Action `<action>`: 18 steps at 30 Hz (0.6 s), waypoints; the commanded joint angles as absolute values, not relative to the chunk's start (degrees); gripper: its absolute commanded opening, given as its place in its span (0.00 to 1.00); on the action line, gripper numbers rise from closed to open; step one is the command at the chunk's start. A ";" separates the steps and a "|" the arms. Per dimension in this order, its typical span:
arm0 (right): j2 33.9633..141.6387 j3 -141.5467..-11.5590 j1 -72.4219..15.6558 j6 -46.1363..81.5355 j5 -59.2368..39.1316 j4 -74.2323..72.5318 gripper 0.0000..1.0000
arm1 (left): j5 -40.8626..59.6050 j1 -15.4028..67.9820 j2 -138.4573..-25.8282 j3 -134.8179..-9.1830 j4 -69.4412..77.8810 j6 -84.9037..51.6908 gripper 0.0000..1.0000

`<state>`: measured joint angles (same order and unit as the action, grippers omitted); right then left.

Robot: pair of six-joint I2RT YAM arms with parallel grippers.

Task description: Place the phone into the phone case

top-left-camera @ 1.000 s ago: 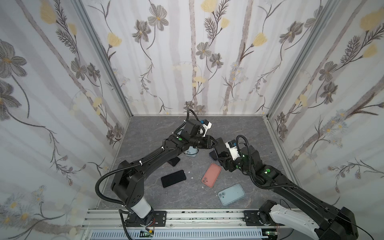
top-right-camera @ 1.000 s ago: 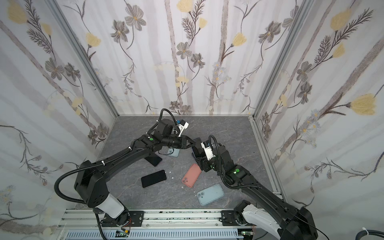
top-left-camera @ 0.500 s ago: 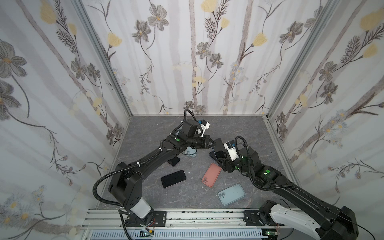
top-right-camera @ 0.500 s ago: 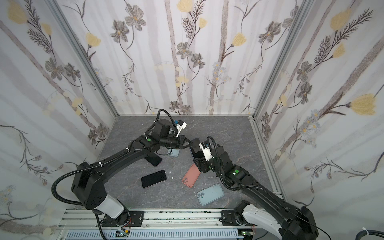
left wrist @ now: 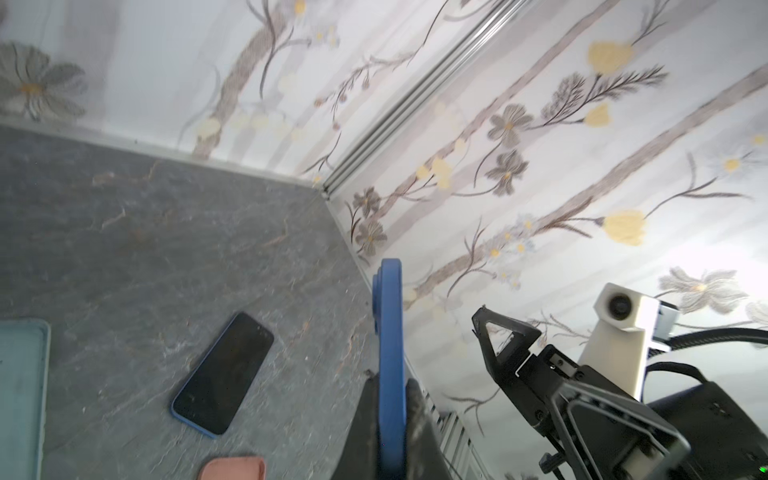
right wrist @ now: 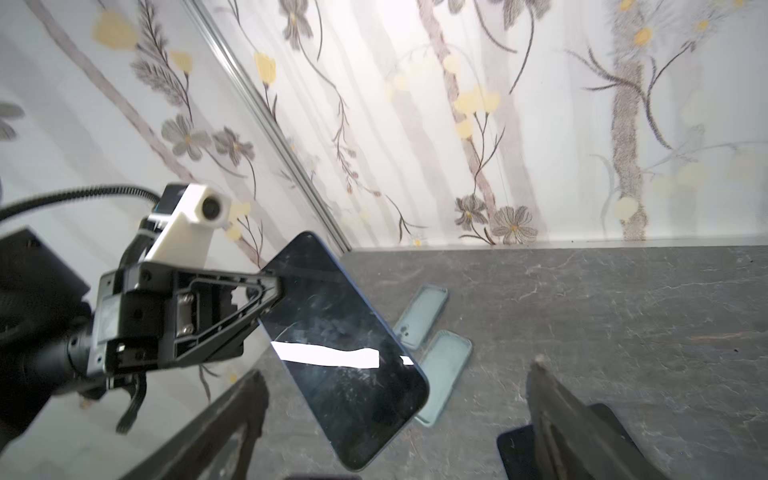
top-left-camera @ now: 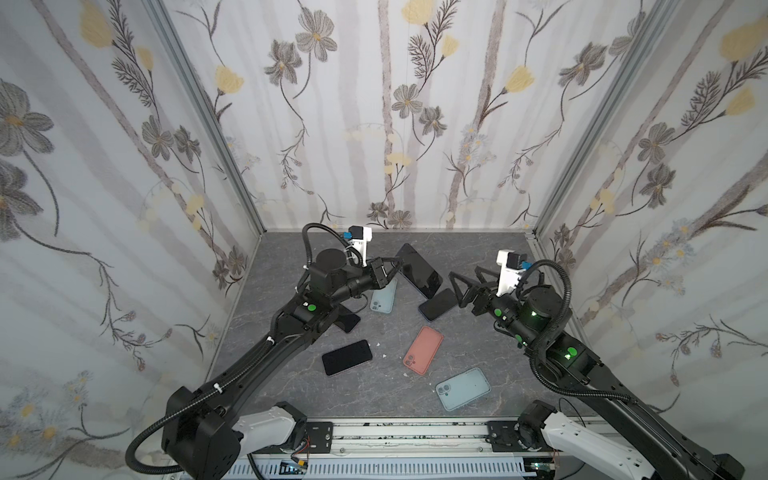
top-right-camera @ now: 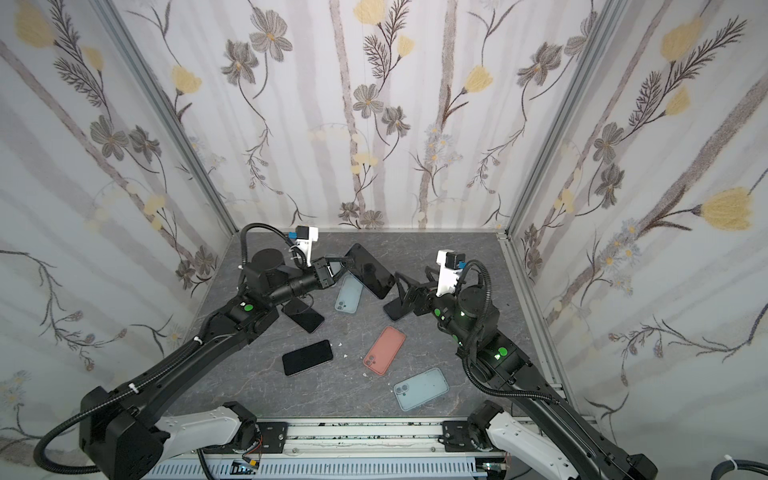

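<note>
— Left tool (top-left-camera: 397,262) is clamped tight on the held phone (top-left-camera: 417,270), which is up off the worktop (top-left-camera: 291,390) towards the back and tilted. From above it reads as a plain dark slab.

— Its wrist camera catches the held phone (left wrist: 390,332) edge-on, and only there does the rim show bright blue. Whether that rim is a cover or the phone's own body, I can't tell.

— And the right tool (top-left-camera: 465,277)?

— Jaws spread wide with nothing in them, close by the phone's lower end. Its own camera shows the screen face-on, scuffed, with a white glare stripe. The screen sits between two blurred fingers (right wrist: 557,419) that are cut off at the frame edge. Touching or not, I can't tell.

— Cases?

— A pale blue case (top-left-camera: 384,295) lies flat on the worktop beneath the left tool. Its far end is by the left tool's fingers in both top views. The right wrist view seems to show two pale pieces there, and I can't settle that.

— A second phone (top-left-camera: 438,304) lies flat beside the right tool's tips. The right wrist view clips it to a corner.

— A coral case (top-left-camera: 423,350), a black phone (top-left-camera: 347,357) and a front pale case (top-left-camera: 463,388) sit apart, nearer the rail (top-left-camera: 415,434). A half-hidden phone (top-left-camera: 348,322) pokes out from under the left arm (top-left-camera: 270,353).
</note>
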<state>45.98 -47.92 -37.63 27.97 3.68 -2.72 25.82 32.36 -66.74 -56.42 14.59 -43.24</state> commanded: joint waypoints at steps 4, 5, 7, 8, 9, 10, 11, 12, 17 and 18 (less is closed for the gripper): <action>47.86 -50.10 -35.73 43.82 -7.81 -13.97 0.76 | 17.53 32.03 -58.69 -50.11 37.25 -48.62 0.00; 48.81 -50.18 -35.76 45.94 -10.41 -16.38 0.74 | 16.92 32.08 -57.73 -48.35 40.65 -49.74 0.00; 50.83 -50.51 -35.77 49.40 -14.28 -20.26 0.72 | 15.79 32.04 -56.27 -45.48 47.04 -52.12 0.00; 51.94 -50.85 -35.78 50.88 -16.27 -22.00 0.71 | 15.15 32.01 -55.68 -44.14 49.91 -53.58 0.00; 53.02 -51.25 -35.81 52.04 -18.04 -23.46 0.71 | 14.52 32.08 -55.28 -43.09 52.09 -54.95 0.00; 53.90 -51.68 -35.86 52.77 -19.07 -24.09 0.71 | 14.11 32.01 -55.06 -42.46 53.93 -56.00 0.00; 54.81 -52.37 -35.99 53.24 -20.03 -24.43 0.71 | 14.05 32.08 -54.87 -42.16 55.30 -56.68 0.00; 55.60 -53.10 -36.08 53.35 -20.65 -24.13 0.72 | 14.15 32.08 -54.68 -41.97 56.25 -57.15 0.00; 58.77 -56.19 -36.97 53.13 -24.53 -25.40 0.69 | 14.94 32.08 -54.58 -42.03 59.14 -58.91 0.00; 59.41 -56.69 -37.16 53.11 -25.18 -25.73 0.67 | 14.95 32.06 -54.51 -41.93 59.95 -59.28 0.00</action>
